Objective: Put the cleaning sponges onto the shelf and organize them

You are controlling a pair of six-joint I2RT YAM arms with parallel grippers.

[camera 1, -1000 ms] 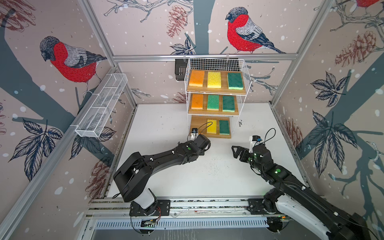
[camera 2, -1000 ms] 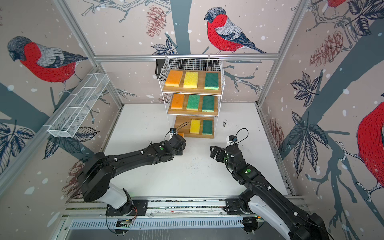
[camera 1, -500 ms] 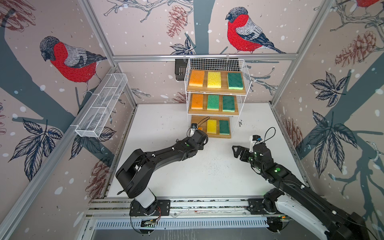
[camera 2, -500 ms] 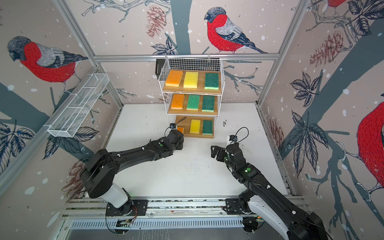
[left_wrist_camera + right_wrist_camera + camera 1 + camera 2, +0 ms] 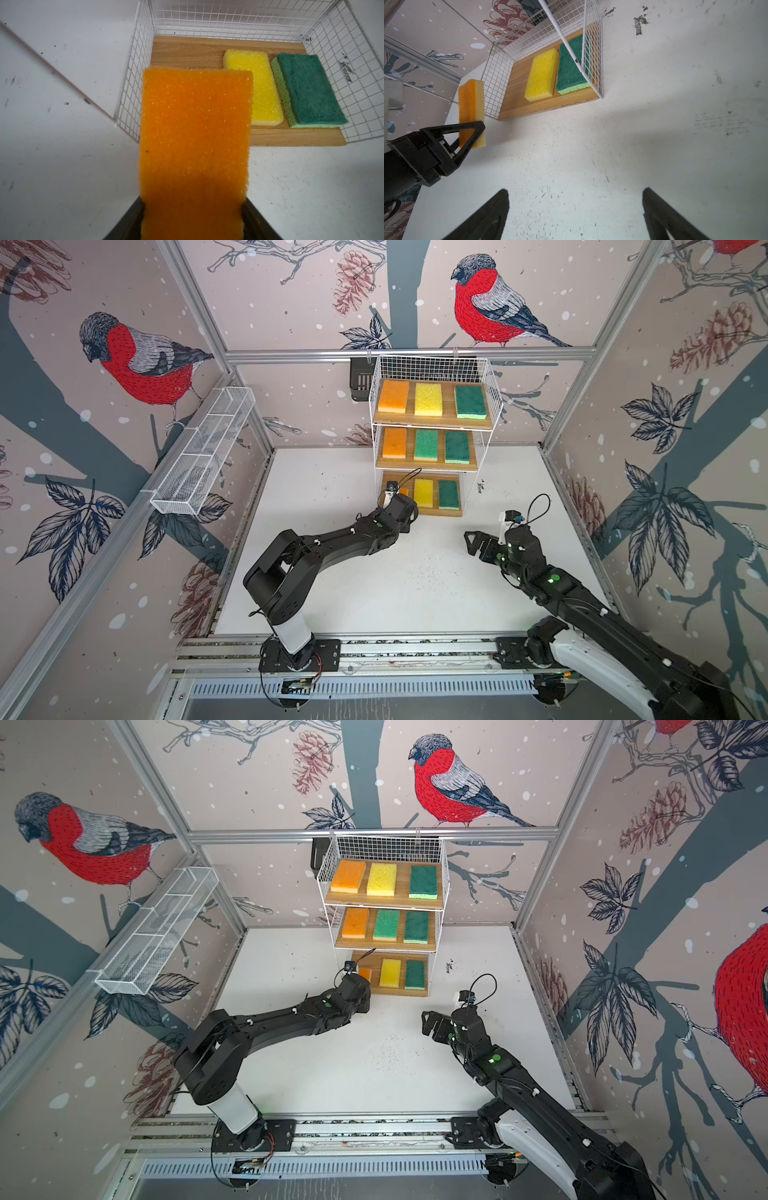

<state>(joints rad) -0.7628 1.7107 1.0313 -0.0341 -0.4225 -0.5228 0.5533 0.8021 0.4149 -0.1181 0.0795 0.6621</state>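
the last orange sponge (image 5: 193,145) hangs close by the bare end of the bottom board (image 5: 182,54), near the middle of both top views, pinched at one end by the left gripper (image 5: 473,133). eight other sponges lie on the shelf (image 5: 432,364), so by the look of it only this placement is left. right of centre, the right gripper (image 5: 473,543) hovers over the table, jaws spread wide and empty.

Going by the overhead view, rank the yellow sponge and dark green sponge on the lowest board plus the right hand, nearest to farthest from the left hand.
1. Yellow sponge, middle of the lowest board, beside the left hand and its orange sponge.
2. Dark green sponge, that board's right end.
3. Right hand, out over the table.
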